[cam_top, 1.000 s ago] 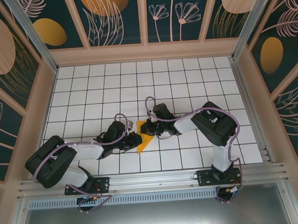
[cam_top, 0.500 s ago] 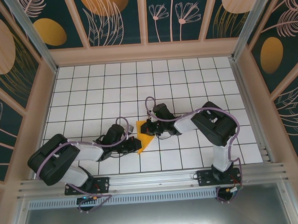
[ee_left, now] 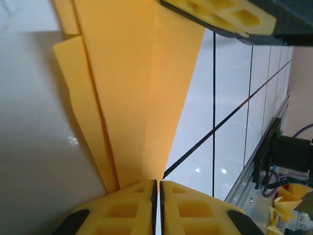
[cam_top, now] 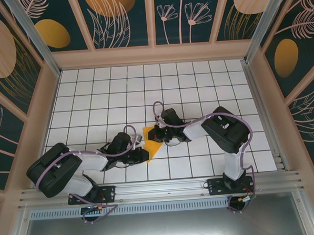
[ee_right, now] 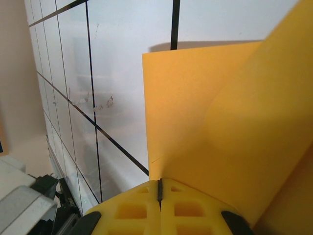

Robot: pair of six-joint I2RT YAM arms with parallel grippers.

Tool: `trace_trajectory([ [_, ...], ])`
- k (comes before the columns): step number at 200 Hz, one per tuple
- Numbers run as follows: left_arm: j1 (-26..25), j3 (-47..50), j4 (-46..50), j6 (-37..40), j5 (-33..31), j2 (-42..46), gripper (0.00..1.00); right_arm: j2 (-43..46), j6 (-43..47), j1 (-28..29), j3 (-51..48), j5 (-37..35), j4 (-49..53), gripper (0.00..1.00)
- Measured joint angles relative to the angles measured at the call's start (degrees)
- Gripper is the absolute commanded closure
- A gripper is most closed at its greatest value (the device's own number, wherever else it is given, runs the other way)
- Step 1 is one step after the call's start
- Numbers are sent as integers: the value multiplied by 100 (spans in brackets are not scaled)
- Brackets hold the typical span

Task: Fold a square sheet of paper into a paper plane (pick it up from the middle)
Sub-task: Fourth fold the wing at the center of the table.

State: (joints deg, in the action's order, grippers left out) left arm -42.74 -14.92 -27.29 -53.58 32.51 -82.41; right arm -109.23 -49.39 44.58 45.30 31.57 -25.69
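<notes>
Item: paper (cam_top: 153, 147), part-folded to a taper. Left tool (ee_left: 157, 189) closing at its narrow tip; right tool (ee_right: 159, 190) clamped on its edge. Handling: pull evenly, crease along the centreline.

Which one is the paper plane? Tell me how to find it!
Look at the white tiled table, near its front edge. There the left gripper and the right gripper are both at the paper plane. It is a flat, pointed, orange-yellow shape, while everything beside it is black or white.
</notes>
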Motion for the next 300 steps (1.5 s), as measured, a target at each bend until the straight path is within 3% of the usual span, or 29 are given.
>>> trace_trajectory([
  [116, -520, -20, -13, 129, -341, -4, 94, -7, 0, 0, 0, 0, -2, 95],
  [179, -774, 184, 1449, 142, -323, 1082, 93, 9, -214, 11, -63, -94, -114, 96],
  [231, -737, 4, 2498, -173, -1488, 2594, 92, 258, -1196, 205, -533, -1008, -706, 96],
  [300, -225, -146, 1928, -778, -2127, 2542, 91, 369, -2312, 695, -603, -2352, -782, 97],
])
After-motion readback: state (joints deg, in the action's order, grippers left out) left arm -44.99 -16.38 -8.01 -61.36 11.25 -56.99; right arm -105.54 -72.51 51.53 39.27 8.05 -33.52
